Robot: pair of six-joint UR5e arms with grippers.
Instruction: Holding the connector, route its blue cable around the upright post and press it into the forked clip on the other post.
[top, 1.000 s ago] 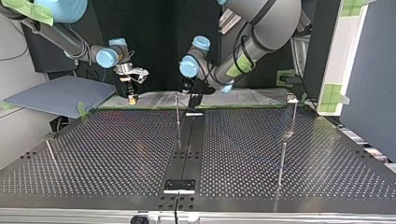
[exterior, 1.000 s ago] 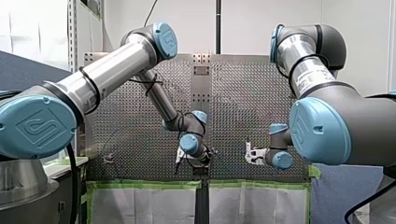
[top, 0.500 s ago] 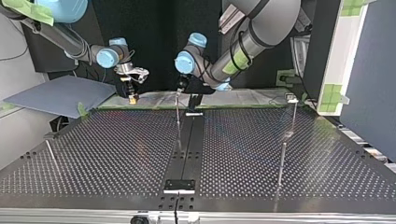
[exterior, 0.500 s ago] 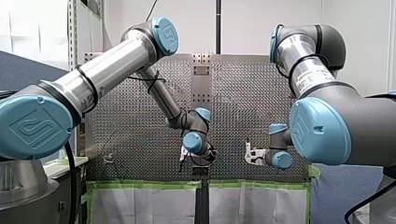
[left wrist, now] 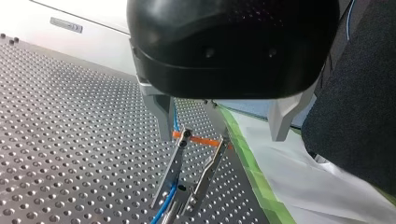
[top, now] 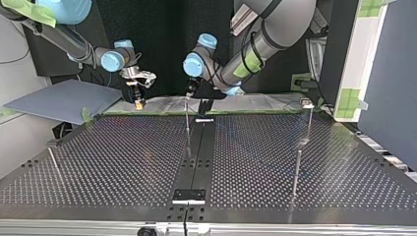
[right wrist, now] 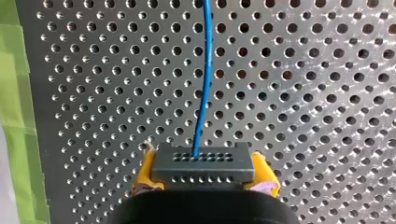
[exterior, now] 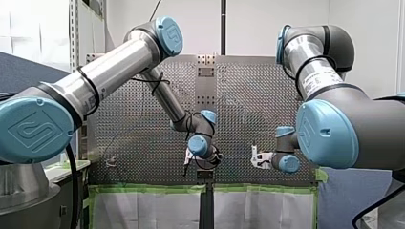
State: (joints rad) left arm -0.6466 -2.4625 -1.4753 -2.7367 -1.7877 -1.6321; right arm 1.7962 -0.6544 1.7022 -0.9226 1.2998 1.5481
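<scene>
While my right gripper (right wrist: 201, 173) has its yellow pads (right wrist: 145, 172) clamped on the dark connector (right wrist: 201, 161), the blue cable (right wrist: 205, 70) runs from it out over the perforated table (right wrist: 327, 93). My left gripper (left wrist: 222, 133) hangs with its 2 metal fingers spread wide over the forked clip (left wrist: 196, 172). The cable passes close along 1 prong, and I cannot tell whether it is seated.

A white wall (exterior: 253, 24) stands behind the perforated table (top: 113, 157) (green tape (exterior: 143, 189) edges it) — grey panel (top: 59, 101) alongside.
</scene>
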